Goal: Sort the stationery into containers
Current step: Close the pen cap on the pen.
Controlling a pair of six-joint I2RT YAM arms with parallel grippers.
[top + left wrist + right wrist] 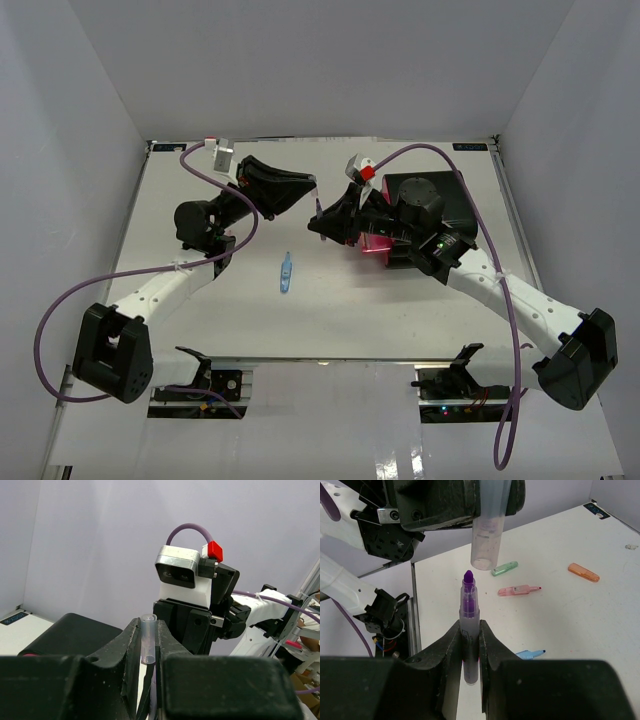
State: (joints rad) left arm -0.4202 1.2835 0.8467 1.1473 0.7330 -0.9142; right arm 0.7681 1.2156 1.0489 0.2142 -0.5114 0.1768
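Left arm (165,288): reaches from the near-left base up and across to the middle of the table (400,320).
Light-blue pen (287,272): lies flat on the white table left of centre, well apart from both grippers.
Left gripper (148,625): narrow, its fingers clamped on the clear cap (147,642). In the right wrist view the cap's open end points down.
Clear cap: a translucent tube, just above the purple tip of the marker and apart from it. No print can be seen on it.
Purple marker (468,600): uncapped and upright with its tip up, directly under the cap's mouth.
Right gripper (469,626): narrow, its fingers pinching the marker's barrel low down. Any marking on the barrel is too blurred to read.
Green piece (504,568): lies loose on the table beyond the marker.
Pink piece (519,590): lies just beside the green one, with a thin red tip pointing right.
Orange piece (583,572): lies alone, farther right on the table.
Right wrist camera (181,569): a silver housing with a red block on top, facing the left gripper. No writing shows on it.
Black cabinet (450,188): stands at the table's right side, partly under the right arm.
Magenta drawer (374,247): shows at the cabinet's left face. Its contents cannot be told.
Corner label (596,510): a black strip on the table's far edge, its print too small to read.
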